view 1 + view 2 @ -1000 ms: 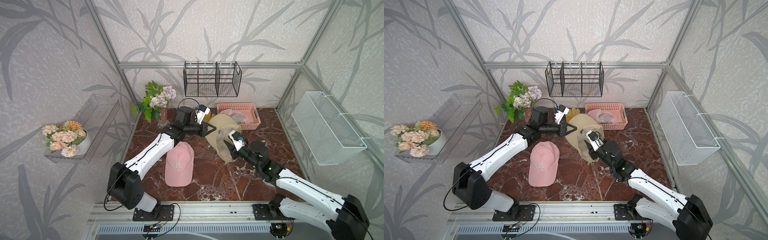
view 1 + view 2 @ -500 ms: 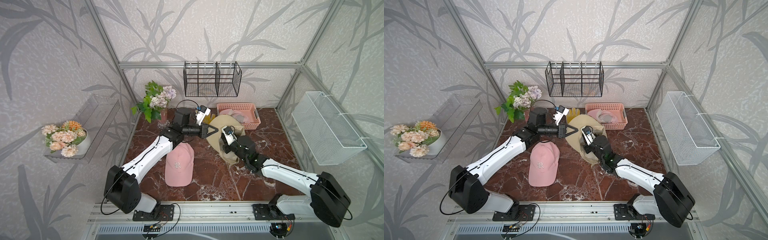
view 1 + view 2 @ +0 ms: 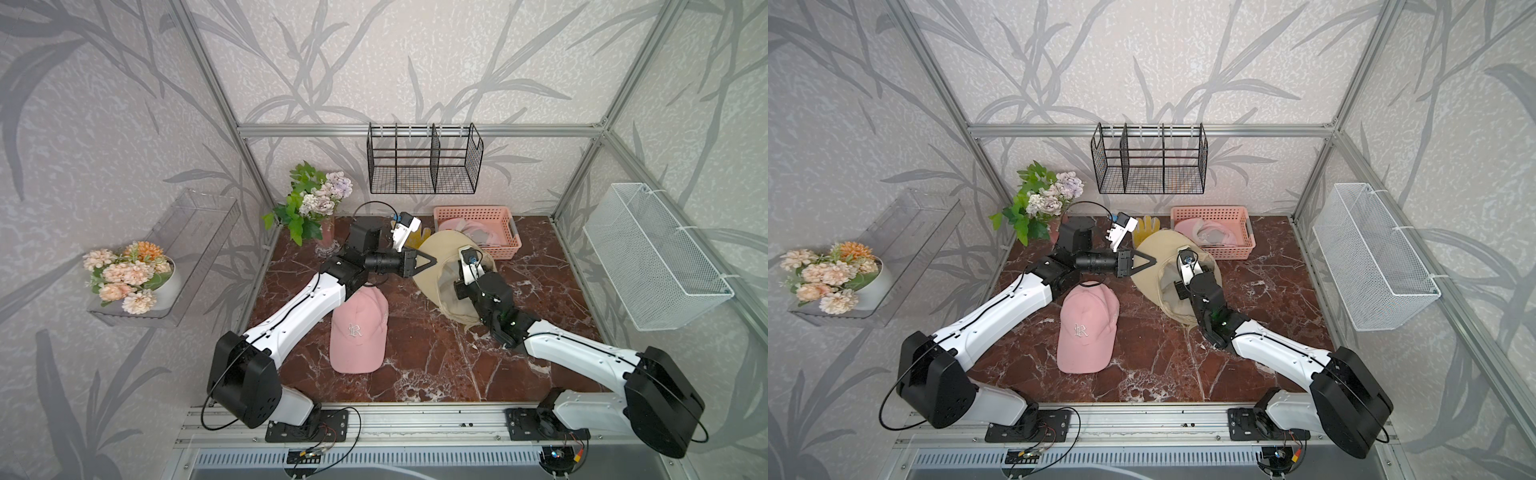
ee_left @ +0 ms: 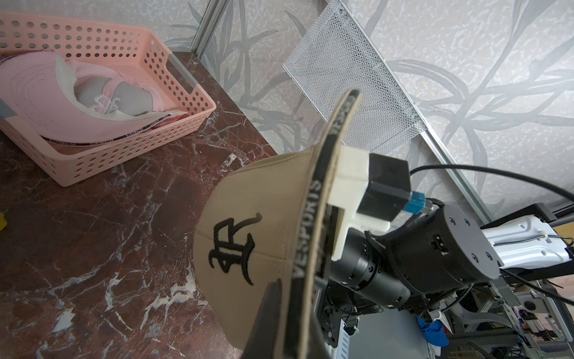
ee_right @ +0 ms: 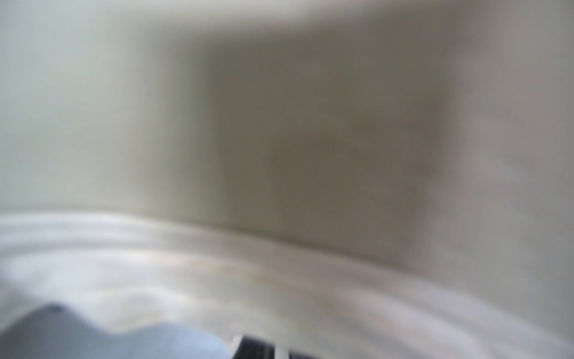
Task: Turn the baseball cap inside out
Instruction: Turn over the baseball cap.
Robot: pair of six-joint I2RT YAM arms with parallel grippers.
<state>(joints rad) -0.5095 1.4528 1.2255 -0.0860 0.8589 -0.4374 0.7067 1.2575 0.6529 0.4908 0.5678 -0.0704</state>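
Barely begun: the tan baseball cap, held over the worktop by the left gripper with fingers clamped on its rim, shows its logo outward, while the right gripper sits inside the crown, its fingers hidden, so I cannot tell their state.

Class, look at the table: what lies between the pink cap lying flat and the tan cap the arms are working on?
Nothing: only bare marble tabletop separates the pink cap from the tan cap, as both top views show.
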